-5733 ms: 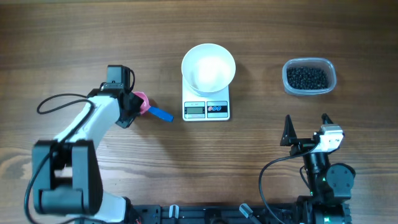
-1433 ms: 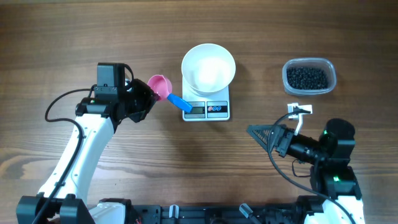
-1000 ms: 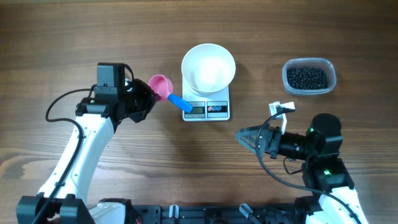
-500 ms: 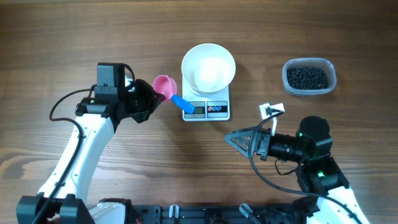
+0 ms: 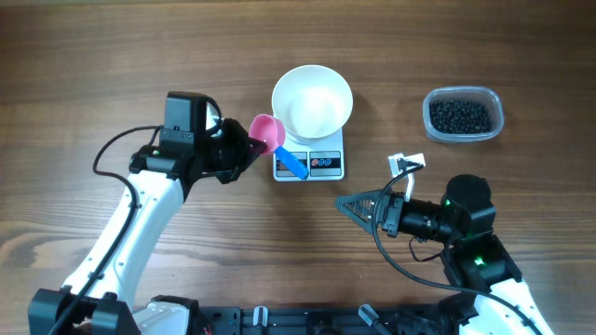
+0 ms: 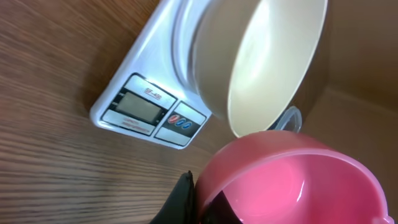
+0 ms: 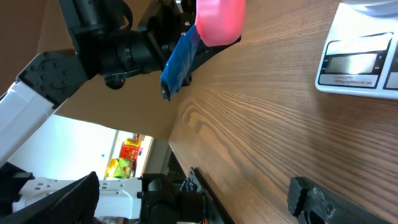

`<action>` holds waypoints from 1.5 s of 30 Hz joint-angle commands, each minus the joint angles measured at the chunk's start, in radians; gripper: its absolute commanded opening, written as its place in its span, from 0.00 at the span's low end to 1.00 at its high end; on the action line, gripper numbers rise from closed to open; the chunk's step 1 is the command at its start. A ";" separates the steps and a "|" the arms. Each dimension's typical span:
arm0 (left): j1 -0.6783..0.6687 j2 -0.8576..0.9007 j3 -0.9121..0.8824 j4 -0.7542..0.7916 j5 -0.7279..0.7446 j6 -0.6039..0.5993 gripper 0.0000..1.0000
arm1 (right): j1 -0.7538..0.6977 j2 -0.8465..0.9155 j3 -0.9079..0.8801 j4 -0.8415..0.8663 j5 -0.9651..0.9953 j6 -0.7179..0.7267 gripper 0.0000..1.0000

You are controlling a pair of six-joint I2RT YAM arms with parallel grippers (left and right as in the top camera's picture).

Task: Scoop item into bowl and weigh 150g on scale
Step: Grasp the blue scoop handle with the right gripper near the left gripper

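Observation:
The white bowl (image 5: 312, 100) stands on the white scale (image 5: 310, 165) at the table's centre. My left gripper (image 5: 245, 147) is shut on the rim of a pink scoop (image 5: 267, 130), whose blue handle (image 5: 294, 166) hangs over the scale's left front. In the left wrist view the empty scoop (image 6: 292, 180) fills the lower right, with the scale (image 6: 146, 109) and the bowl (image 6: 273, 56) just beyond. The item, a dark heap of black beads (image 5: 458, 115), lies in a clear tub at the right. My right gripper (image 5: 354, 205) is open and points left, in front of the scale.
The clear plastic tub (image 5: 494, 104) sits right of the scale, apart from it. In the right wrist view the left arm (image 7: 106, 50) holds the scoop (image 7: 221, 22) beside the scale (image 7: 357, 65). A white tag and cable (image 5: 407, 164) stick up from the right arm.
My left arm has carried the scoop to the right, up against the scale and bowl. The right arm swung left a second ago and has held still since half a second ago.

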State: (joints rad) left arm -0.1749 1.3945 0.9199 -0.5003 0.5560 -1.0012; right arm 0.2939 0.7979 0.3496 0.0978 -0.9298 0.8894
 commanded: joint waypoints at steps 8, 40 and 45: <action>-0.008 -0.014 -0.003 0.015 0.021 -0.040 0.04 | 0.008 0.058 0.021 0.006 0.021 0.009 1.00; -0.179 -0.014 -0.003 -0.106 -0.192 -0.196 0.04 | 0.246 0.130 0.021 0.230 0.428 0.023 0.88; -0.217 -0.014 -0.003 -0.197 -0.297 -0.264 0.04 | 0.338 0.132 0.021 0.231 0.571 0.020 0.88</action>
State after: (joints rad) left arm -0.3706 1.3930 0.9199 -0.6842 0.3607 -1.1931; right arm 0.5804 0.9257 0.3500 0.3214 -0.4984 0.9375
